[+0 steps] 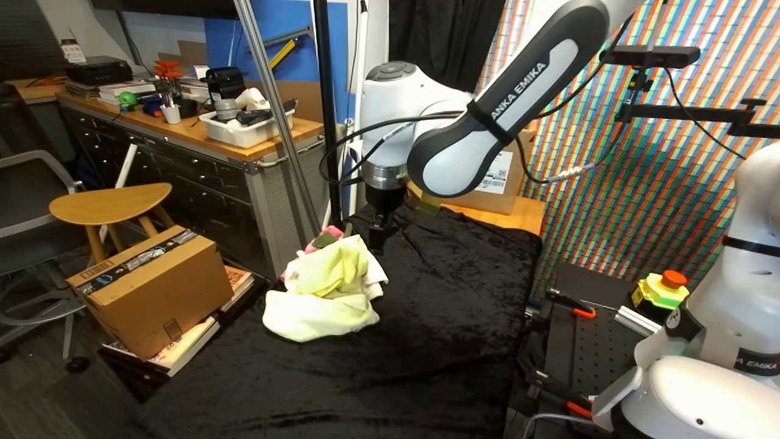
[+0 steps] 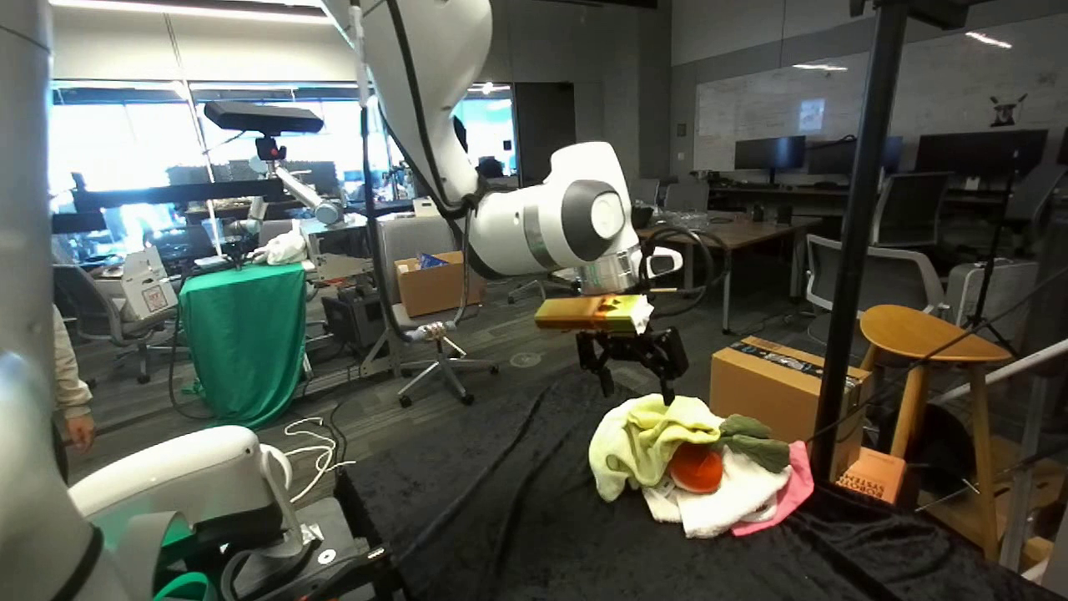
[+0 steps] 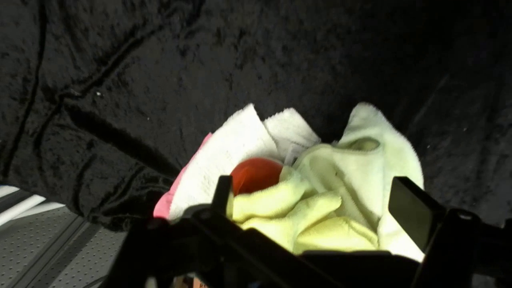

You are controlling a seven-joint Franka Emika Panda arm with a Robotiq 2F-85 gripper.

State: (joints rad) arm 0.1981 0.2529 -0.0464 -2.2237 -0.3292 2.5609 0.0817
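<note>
In an exterior view, the gripper (image 2: 638, 394) hung right of centre, its fingers (image 2: 674, 355) well apart, just above the lime-green cloth (image 2: 642, 434); whether they touched it, I could not tell. That cloth lay at the left of a crumpled heap (image 2: 713, 507) with a red rounded object (image 2: 696, 467), a dark green cloth (image 2: 755, 442), a white cloth (image 2: 743, 492) and a pink cloth (image 2: 793, 492). Black velvety fabric (image 2: 467, 501), creased in long folds, spread across the lower middle. A green drape (image 2: 242, 351) hung at the left; a cardboard box (image 2: 755, 382) and a wooden stool (image 2: 926, 335) stood at the right, and a whiteboard (image 2: 755, 104) ran across the upper right.

In an exterior view, the heap sat left of centre on the same fabric, the gripper near its upper right. A wood-topped workbench (image 1: 189, 131) bearing a white bin (image 1: 244, 137) filled the upper left. A multicoloured striped sheet (image 1: 640, 213) covered the upper right, and a yellow emergency-stop button (image 1: 663, 292) sat near the right edge.

In the wrist view, the parted fingers framed the lime-green cloth at the lower middle, the fabric filled the top, and a grey perforated panel (image 3: 36, 248) showed at the lower left.
</note>
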